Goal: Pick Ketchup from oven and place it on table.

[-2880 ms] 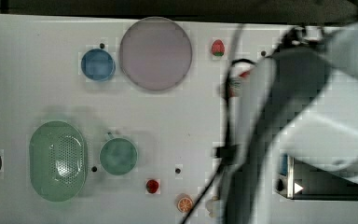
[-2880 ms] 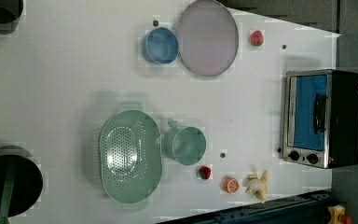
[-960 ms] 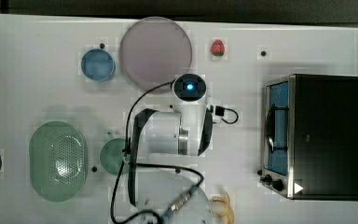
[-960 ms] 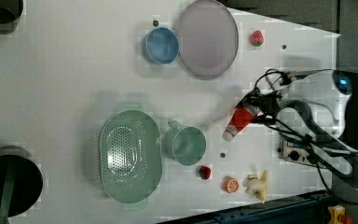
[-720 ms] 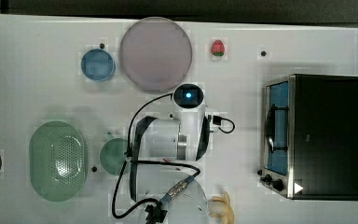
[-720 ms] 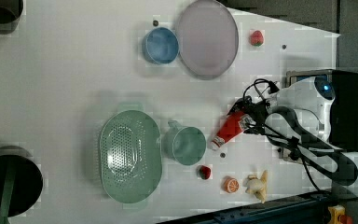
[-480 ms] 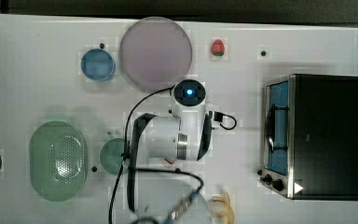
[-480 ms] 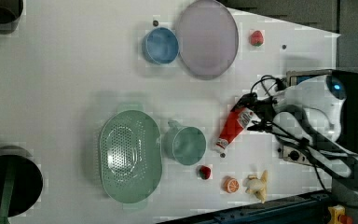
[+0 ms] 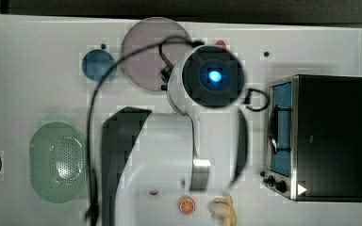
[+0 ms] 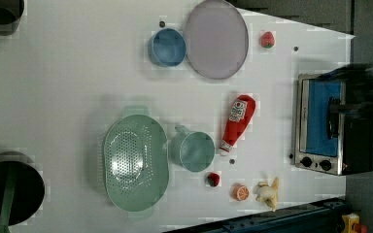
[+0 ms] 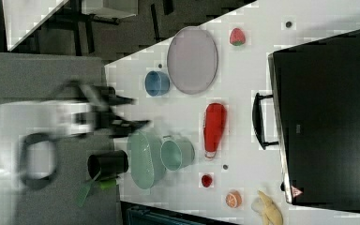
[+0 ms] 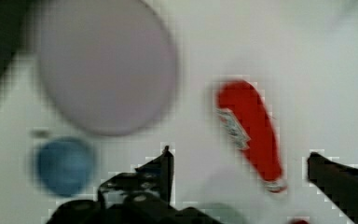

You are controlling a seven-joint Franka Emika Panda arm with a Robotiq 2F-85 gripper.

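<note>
1. The ketchup bottle (image 10: 237,124) was seen lying on its side on the white counter (image 10: 68,77), out of the toaster oven (image 10: 328,124), between the oven's glass door and the teal mug (image 10: 193,150) in the left view.
2. In that view its white cap was pointed toward the mug's side of the counter, and the pale pink plate (image 10: 216,39) was seen near its other end but apart from it.
3. The bottle was touched by nothing; bare counter was visible all around it in the right view (image 11: 214,126).
4. The hand (image 12: 237,163) was seen in the wrist view with its two dark fingers (image 12: 161,170) spread wide apart and nothing held between them, the bottle (image 12: 251,133) lying on the counter below.
5. In the right view the arm was seen blurred and well apart from the bottle, beside the green colander (image 11: 143,159).
6. The oven door was seen shut, its dark handle (image 11: 258,121) facing the bottle.
7. The placing step was judged to be done, with the bottle released on the counter, so the task was judged essentially complete.
8. Only a clear retreat of the arm was judged to be called for next, without the bottle or the mug being brushed.
9. The bottle was judged liable to roll if nudged.
</note>
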